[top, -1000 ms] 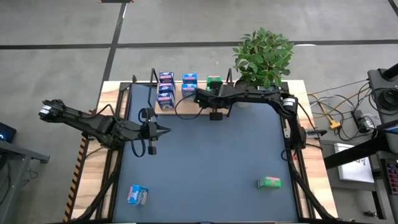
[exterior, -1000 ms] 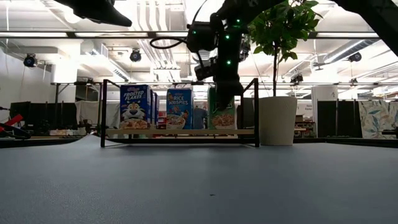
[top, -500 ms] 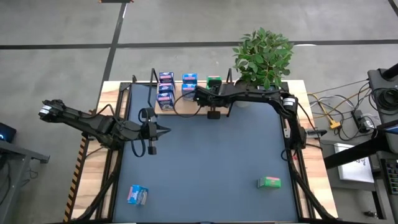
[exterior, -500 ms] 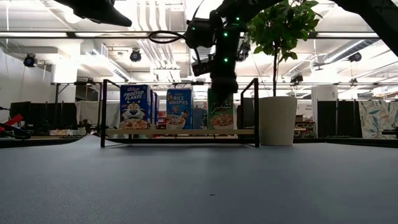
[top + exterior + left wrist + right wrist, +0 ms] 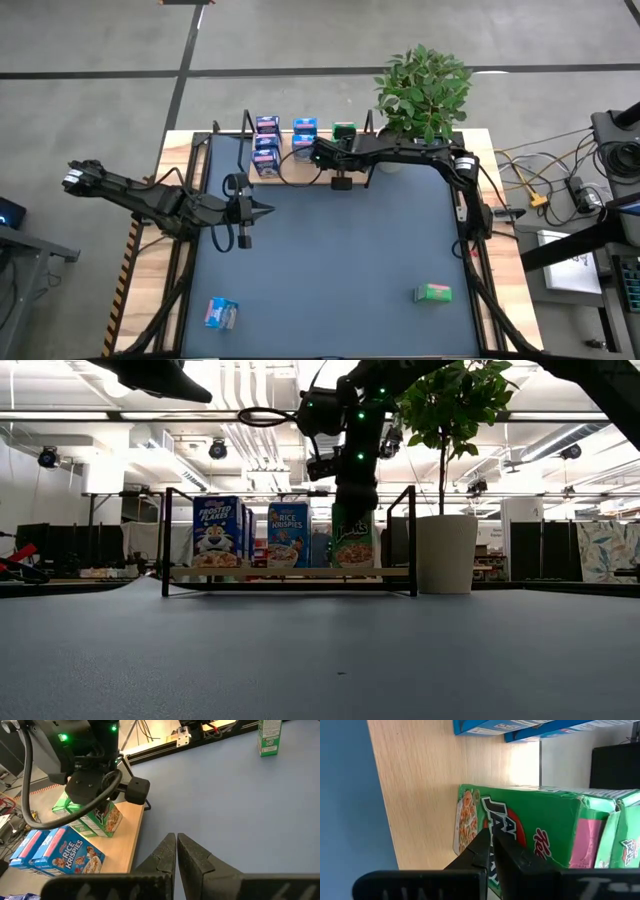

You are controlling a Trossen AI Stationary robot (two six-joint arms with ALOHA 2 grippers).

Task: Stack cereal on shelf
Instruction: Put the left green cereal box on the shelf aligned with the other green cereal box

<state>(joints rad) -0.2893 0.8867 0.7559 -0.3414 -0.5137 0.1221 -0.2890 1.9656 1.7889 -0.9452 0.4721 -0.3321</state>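
The shelf [image 5: 300,172] stands at the table's far edge, a wooden board [image 5: 290,571] between black wire ends. Upright on it stand dark blue boxes [image 5: 266,145], light blue boxes [image 5: 304,135] and green boxes [image 5: 344,130]. My right gripper [image 5: 350,508] hangs over the shelf, shut. Its tips [image 5: 489,837] are in front of the front face of a green box [image 5: 530,830]. My left gripper [image 5: 265,210] is shut and empty over the table's left middle. A light blue box [image 5: 221,313] and a green box [image 5: 433,293] rest on the table near its front edge. My right gripper comes from above, its shut fingertips [image 5: 482,845] over the printed front face [image 5: 470,820] of the green box, which stands upright on the board. I cannot tell whether they touch it.
A leafy plant [image 5: 425,90] in a white pot [image 5: 447,553] stands just right of the shelf. The blue mat [image 5: 340,260] between the arms is open. Cables and equipment [image 5: 560,190] lie off the table's right side.
My right gripper has shifted a little toward the table's left along the front of the green box. More of the box's front shows in the low view now. The box stays upright on the shelf.
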